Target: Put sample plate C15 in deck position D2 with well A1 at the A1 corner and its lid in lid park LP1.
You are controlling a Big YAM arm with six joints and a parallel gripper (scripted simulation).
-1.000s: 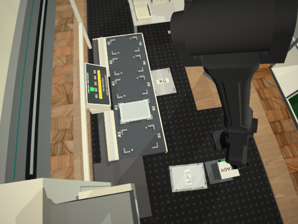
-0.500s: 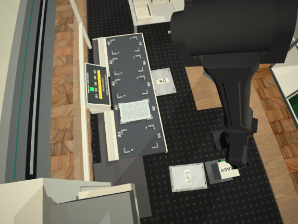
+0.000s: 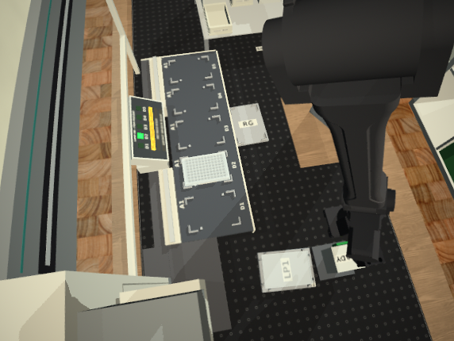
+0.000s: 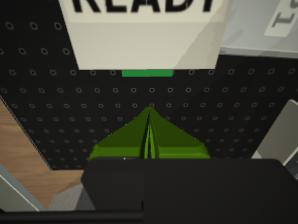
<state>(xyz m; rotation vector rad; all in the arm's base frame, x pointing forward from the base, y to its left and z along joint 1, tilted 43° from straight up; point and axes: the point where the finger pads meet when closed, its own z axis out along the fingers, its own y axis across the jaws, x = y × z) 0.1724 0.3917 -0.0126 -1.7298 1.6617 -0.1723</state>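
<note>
The sample plate sits without a lid inside the brackets of D2 on the dark deck, with its open wells showing. A clear lid lies flat within the posts of lid park LP1, and the label shows through it. The white READY key stands just right of LP1, with a green strip at its base. My gripper is shut and empty. Its green fingers point down at the key's near edge, and I cannot tell whether they touch it.
The regrip nest RG lies right of the deck. A status panel left of the deck shows a green light at D2. The shelf with labware is at the top. D1, D3, D4 and D5 hold nothing.
</note>
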